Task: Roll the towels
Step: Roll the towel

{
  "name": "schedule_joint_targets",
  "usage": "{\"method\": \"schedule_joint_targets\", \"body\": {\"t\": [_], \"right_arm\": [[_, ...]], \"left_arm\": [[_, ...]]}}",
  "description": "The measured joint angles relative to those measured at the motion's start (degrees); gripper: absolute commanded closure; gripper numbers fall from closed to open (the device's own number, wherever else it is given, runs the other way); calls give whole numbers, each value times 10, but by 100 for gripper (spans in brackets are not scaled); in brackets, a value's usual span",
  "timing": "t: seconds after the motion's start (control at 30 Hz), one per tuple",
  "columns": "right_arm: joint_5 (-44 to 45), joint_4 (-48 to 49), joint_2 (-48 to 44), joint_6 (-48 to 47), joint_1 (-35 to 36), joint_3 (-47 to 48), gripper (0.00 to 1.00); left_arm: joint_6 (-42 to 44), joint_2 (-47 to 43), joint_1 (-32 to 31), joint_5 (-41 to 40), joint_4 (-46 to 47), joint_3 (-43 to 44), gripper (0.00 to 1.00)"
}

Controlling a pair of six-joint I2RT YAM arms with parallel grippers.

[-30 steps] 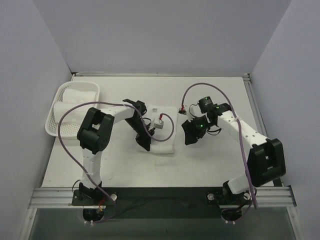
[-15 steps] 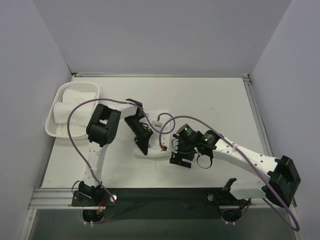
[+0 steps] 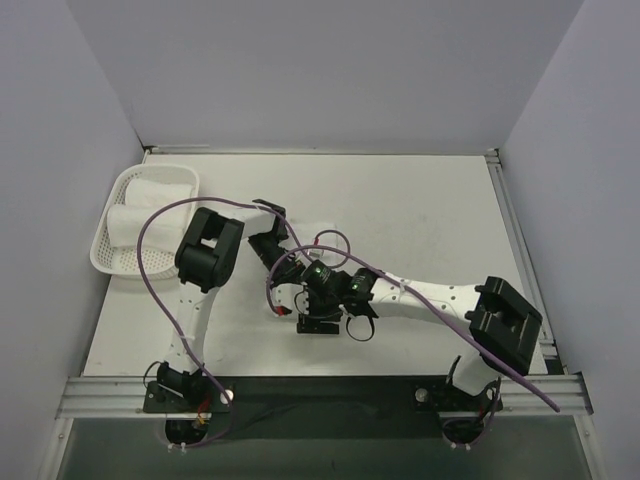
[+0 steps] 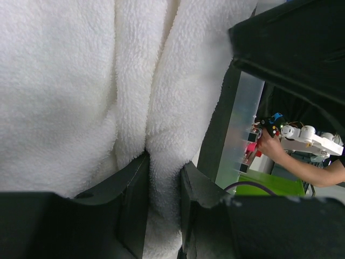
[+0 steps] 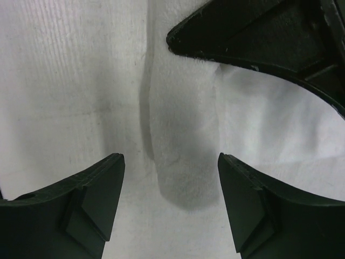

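Right arm has shifted a little further left and lower since a second ago; its jaws have widened too. Left arm has barely moved.

Top view: right gripper (image 3: 318, 318) sits low over the near end of the white terry-cloth towel (image 3: 318, 230), just beside the left gripper (image 3: 283, 275). Towel lies mid-table on the pale flat table (image 3: 430, 210), mostly hidden under both wrists. White plastic lattice basket (image 3: 107, 255) sits at the far left edge, well apart, with two white towel bundles (image 3: 150, 195) inside. Finger state can't be read from this view.

Left wrist view: left gripper (image 4: 161, 189) is clamped on a raised fold of the towel (image 4: 64, 97). Both black fingers (image 4: 135, 199) press into the pile, and the fold bulges up between them.

Right wrist view: right gripper (image 5: 172, 199) is spread wide and holds nothing. A rounded towel edge (image 5: 183, 162) lies in the gap, clear of both fingertips (image 5: 91, 199). Bare table top fills the frame below. Black curved body (image 5: 269, 38) crosses the top right, close over the cloth; can't tell which part it is.
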Motion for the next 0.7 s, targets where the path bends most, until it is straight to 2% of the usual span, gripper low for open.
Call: {"method": "schedule_joint_targets", "body": {"t": [0.17, 0.27, 0.3, 0.37, 0.4, 0.53, 0.7], "right_arm": [[-20, 47, 44, 0, -12, -8, 41], [-38, 81, 68, 0, -30, -24, 56], [-44, 94, 72, 1, -39, -26, 68], [-66, 109, 73, 7, -57, -27, 83], [-80, 113, 73, 10, -65, -27, 100], [-125, 126, 73, 17, -84, -28, 100], [-191, 118, 78, 21, -102, -20, 100]], "left_arm": [[-5, 1, 3, 0, 0, 0, 85], [-8, 0, 6, 2, 2, -2, 83], [-10, 0, 7, 4, 4, -5, 80], [-15, -5, 13, 10, 10, -13, 76], [-18, -8, 18, 13, 15, -18, 72], [-27, -30, 45, 29, 44, -42, 61], [-59, -79, 92, 71, 125, -108, 55]]}}
